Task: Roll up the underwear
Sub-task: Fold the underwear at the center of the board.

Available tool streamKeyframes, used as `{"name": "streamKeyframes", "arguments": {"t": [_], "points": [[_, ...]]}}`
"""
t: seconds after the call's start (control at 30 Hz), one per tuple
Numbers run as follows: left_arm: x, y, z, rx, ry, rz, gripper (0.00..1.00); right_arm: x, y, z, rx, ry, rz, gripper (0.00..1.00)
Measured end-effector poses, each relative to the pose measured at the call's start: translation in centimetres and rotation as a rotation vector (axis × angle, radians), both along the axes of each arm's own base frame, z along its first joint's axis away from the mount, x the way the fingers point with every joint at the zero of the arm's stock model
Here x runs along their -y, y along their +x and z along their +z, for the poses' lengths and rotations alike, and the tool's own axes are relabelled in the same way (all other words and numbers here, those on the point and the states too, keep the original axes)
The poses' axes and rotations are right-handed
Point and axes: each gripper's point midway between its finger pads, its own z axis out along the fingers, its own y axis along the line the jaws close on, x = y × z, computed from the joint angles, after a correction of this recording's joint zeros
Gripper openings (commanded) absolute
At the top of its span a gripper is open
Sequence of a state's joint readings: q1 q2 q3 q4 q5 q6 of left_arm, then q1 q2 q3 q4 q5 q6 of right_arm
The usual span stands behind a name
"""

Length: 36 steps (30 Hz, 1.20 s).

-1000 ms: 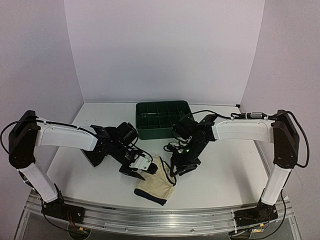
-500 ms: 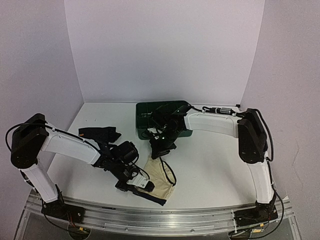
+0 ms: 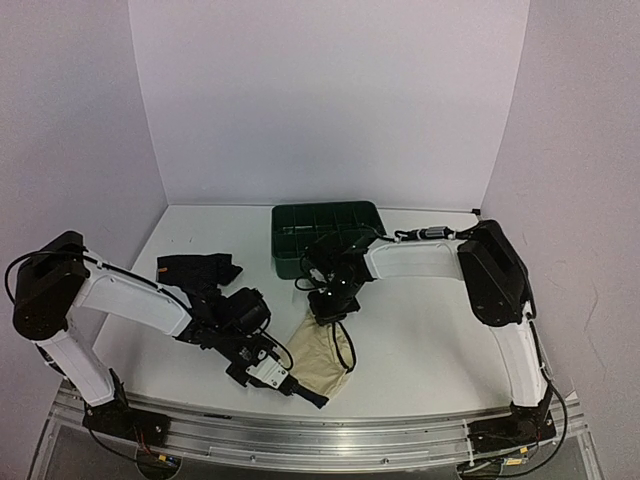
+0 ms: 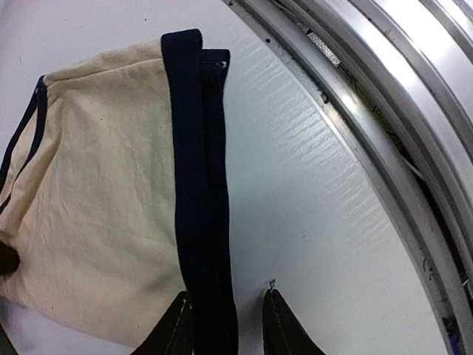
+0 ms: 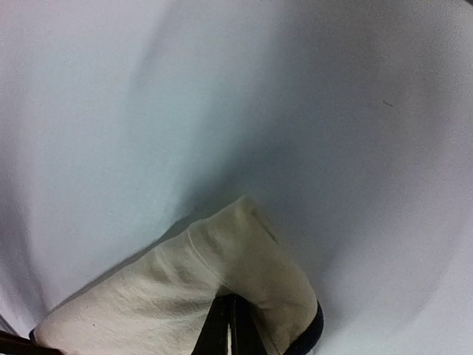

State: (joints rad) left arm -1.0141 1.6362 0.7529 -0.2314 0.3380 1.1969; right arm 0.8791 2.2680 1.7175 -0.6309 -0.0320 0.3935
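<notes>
right gripper (image 5: pixel 228 329) pinching underwear (image 5: pixel 177 296), mostly cropped

Cream underwear (image 3: pixel 322 352), navy-trimmed, lies flat, seemingly folded double.

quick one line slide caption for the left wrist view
Left gripper open astride the navy waistband of the cream underwear, beside the table's metal rail.

Underwear (image 4: pixel 96 207): soft matt cream cloth, navy band (image 4: pixel 194 148). Beside the left gripper (image 4: pixel 225 299), a grainy white table (image 4: pixel 318 222) and brushed-metal rail (image 4: pixel 414 96).
</notes>
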Motion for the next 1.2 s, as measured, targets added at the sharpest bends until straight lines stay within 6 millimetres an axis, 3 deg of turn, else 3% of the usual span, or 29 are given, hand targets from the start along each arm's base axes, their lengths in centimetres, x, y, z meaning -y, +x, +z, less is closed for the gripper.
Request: {"name": "streamKeyframes", "arguments": {"t": [0.13,0.27,0.47,0.53,0.67,0.8,1.0,1.1,1.2], "points": [[-0.8,2.7,0.3,0.059,-0.015,0.009,0.48,3.8,0.3,0.0,0.021,-0.066,-0.150,0.03],[-2.0,5.5,0.6,0.108,-0.001,0.032,0.51,6.6,0.1,0.0,0.021,-0.097,-0.301,0.04],[-2.0,6.4,1.6,0.121,-0.004,0.008,0.59,9.8,-2.1,0.2,0.006,-0.099,-0.477,0.09],[-1.6,6.0,2.2,0.096,-0.022,-0.013,0.62,10.0,-3.1,0.8,0.012,-0.101,-0.494,0.13],[-0.8,4.3,3.8,0.034,-0.074,-0.044,0.65,8.0,-5.1,3.3,0.036,-0.038,-0.475,0.26],[0.9,1.7,5.0,-0.013,-0.114,-0.068,0.66,6.8,-6.8,6.4,0.075,0.038,-0.404,0.40],[3.4,-1.2,5.1,-0.084,-0.147,-0.066,0.68,8.2,-8.4,9.4,0.240,0.124,-0.099,0.51],[4.2,-1.2,4.9,-0.088,-0.167,-0.048,0.64,8.8,-11.0,9.1,0.354,0.196,0.172,0.66],[4.7,-0.9,4.1,-0.090,-0.165,-0.027,0.59,9.6,-13.5,7.5,0.444,0.213,0.447,0.66]]}}
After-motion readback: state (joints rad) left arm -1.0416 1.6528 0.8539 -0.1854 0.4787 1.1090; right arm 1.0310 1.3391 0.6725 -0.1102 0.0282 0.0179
